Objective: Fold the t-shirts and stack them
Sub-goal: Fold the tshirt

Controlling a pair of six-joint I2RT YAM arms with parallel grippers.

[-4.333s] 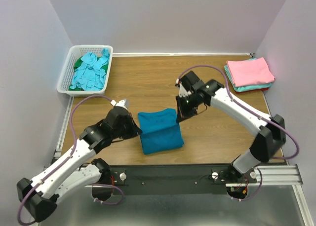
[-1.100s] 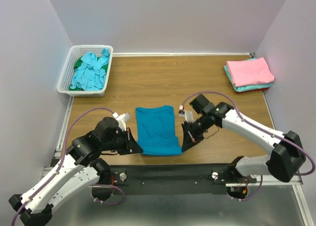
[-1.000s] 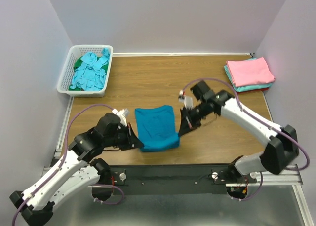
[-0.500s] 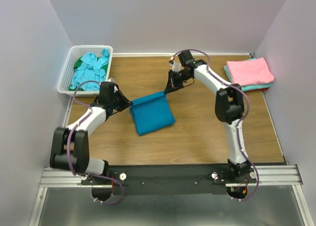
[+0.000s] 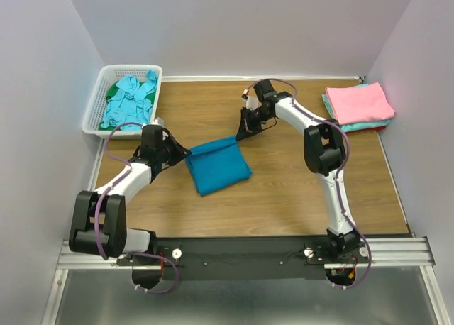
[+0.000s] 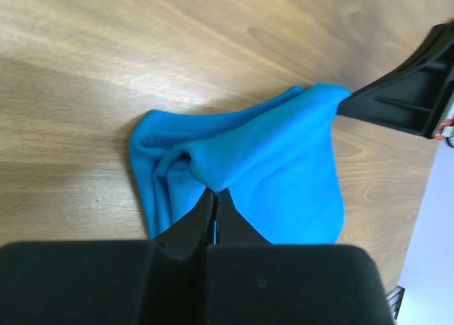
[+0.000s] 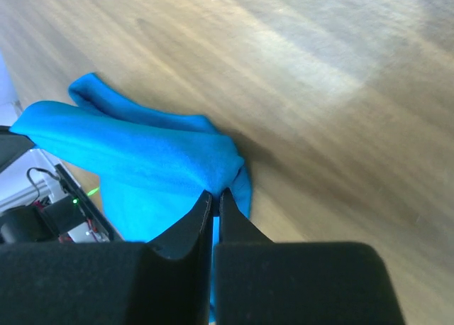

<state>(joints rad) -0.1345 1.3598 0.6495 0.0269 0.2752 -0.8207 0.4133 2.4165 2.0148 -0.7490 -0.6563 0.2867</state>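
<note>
The deep teal-blue t-shirt [image 5: 220, 170] lies folded on the wooden table, slightly askew. My left gripper [image 5: 187, 153] is shut on its far left corner, and in the left wrist view the jaws [image 6: 215, 191] pinch a raised peak of the cloth [image 6: 284, 176]. My right gripper [image 5: 237, 134] holds the far right corner. In the right wrist view its jaws [image 7: 215, 193] stand almost together with a tuft of the blue cloth [image 7: 135, 155] between the tips. The shirt's far edge sags between both grips.
A white slotted basket [image 5: 94, 111] at the back left holds crumpled light aqua shirts [image 5: 131, 101] over a green one [image 5: 113, 91]. Folded shirts are stacked at the back right, pink [image 5: 358, 101] on top of turquoise [image 5: 355, 126]. Walls close in on three sides.
Both grippers carried the shirt's near edge up and over to the far side, halving it. In the last half second they shifted only slightly.
</note>
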